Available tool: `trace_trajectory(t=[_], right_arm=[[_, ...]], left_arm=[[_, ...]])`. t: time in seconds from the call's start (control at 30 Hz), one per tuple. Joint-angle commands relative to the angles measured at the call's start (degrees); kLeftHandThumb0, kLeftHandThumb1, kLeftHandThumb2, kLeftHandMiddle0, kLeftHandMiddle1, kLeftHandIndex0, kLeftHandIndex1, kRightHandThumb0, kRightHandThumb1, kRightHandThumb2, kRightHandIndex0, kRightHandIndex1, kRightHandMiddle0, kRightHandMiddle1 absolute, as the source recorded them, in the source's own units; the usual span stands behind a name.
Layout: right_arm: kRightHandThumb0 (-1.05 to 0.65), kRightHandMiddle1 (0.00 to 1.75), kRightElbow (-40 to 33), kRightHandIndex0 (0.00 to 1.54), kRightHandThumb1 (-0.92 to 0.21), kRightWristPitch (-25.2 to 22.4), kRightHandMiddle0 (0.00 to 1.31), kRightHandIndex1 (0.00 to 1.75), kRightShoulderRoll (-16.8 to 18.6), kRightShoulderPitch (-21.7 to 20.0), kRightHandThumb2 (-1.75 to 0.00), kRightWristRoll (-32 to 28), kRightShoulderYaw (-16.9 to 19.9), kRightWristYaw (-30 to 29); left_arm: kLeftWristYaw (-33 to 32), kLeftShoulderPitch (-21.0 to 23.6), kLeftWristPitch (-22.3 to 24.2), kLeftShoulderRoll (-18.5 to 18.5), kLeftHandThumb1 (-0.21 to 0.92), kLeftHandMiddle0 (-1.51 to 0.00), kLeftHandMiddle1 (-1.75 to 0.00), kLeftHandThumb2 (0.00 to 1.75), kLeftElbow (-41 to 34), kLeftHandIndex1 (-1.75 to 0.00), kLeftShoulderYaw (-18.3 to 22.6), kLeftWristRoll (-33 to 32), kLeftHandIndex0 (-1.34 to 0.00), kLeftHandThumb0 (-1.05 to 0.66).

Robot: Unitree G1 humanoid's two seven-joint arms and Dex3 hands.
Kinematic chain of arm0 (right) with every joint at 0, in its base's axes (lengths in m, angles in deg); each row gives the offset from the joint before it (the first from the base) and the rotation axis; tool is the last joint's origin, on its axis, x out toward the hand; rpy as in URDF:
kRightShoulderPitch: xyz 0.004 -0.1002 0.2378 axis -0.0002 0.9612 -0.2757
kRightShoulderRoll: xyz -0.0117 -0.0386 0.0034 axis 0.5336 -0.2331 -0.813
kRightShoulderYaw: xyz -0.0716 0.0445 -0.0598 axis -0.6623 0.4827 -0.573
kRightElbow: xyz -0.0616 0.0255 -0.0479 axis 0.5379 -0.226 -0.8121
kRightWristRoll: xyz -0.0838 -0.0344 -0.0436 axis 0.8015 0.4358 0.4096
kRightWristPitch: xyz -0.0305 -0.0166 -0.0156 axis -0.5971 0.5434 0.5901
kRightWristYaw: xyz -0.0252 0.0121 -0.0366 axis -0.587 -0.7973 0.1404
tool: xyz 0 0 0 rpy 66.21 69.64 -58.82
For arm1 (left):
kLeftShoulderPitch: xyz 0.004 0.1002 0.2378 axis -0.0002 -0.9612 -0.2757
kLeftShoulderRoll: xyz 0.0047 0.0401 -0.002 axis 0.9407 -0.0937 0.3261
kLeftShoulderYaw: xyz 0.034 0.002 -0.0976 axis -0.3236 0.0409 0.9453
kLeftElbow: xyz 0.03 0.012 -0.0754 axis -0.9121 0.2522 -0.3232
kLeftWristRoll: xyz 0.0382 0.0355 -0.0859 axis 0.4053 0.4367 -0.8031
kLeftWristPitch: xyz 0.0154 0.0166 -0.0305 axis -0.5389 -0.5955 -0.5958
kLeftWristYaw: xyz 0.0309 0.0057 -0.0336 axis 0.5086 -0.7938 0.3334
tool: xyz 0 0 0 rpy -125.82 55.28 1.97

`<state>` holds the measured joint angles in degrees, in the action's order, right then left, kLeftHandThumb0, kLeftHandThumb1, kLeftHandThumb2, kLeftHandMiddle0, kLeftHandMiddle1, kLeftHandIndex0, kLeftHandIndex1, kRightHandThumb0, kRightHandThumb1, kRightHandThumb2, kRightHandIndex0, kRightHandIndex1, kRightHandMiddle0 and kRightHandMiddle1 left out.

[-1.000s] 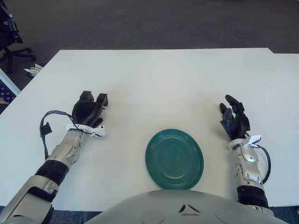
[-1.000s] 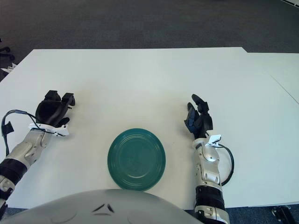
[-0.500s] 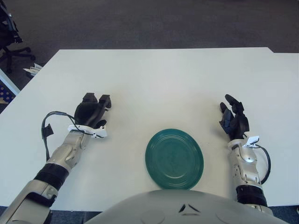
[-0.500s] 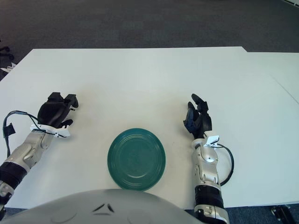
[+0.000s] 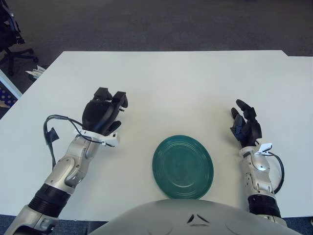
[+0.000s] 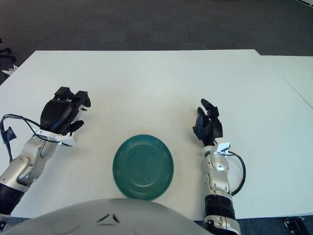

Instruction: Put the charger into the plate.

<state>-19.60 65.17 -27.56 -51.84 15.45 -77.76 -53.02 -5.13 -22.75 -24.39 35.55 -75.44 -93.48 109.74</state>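
Observation:
A dark green plate [image 5: 161, 155] lies on the white table [image 5: 186, 83] near its front edge, in the middle. My left hand [image 5: 104, 111] hovers above the table to the left of the plate, fingers curled down around a white thing under the palm. That thing looks like the charger, and the hand hides nearly all of it. No other charger shows on the table. My right hand [image 5: 246, 128] rests parked to the right of the plate, fingers relaxed and empty.
A black office chair [image 5: 10, 34] stands on the dark floor beyond the table's far left corner. A black cable [image 5: 50, 133] loops off my left wrist. The table's front edge runs just below the plate.
My left hand has lifted off the table and moved right and nearer, toward the plate, with its fingers still curled. The right hand and the plate have not moved.

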Motion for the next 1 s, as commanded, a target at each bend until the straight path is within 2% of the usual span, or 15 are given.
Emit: trace_trajectory(t=[0.0,0.47,0.77,0.97], right_arm=[[-0.82,0.69,2.98,0.3,-0.92,-3.44,0.0,0.0,0.51,2.99,-0.79,0.56,-0.38,-0.2],[-0.82,0.68,2.04,0.29,-0.92,-4.18,0.0,0.0,0.33,3.48,-0.79,-0.08,-0.51,0.55],[-0.82,0.67,2.56,0.28,-0.92,-3.46,0.0,0.0,0.53,3.44,-0.8,0.42,-0.79,0.42],[-0.82,0.67,2.05,0.29,-0.92,-4.05,0.0,0.0,0.51,3.8,-0.81,0.31,-1.1,0.67]], left_arm=[[0.81,0.3,-0.64,-0.34,-0.02,-0.85,-1.75,1.7,-1.78,-1.75,0.85,1.35,-0.65,0.0],[2.97,0.08,-3.83,-3.42,-0.04,-0.88,-1.69,1.7,-4.49,-1.75,-0.63,3.99,-0.66,0.0],[7.4,-1.28,-4.43,-7.04,-0.04,-0.88,-1.7,1.71,-7.79,-1.75,-6.04,8.65,-0.66,0.0],[10.08,-4.11,-4.27,-11.6,-0.04,-0.88,-1.7,1.7,-11.72,-1.75,-12.49,13.38,-0.66,0.0]])
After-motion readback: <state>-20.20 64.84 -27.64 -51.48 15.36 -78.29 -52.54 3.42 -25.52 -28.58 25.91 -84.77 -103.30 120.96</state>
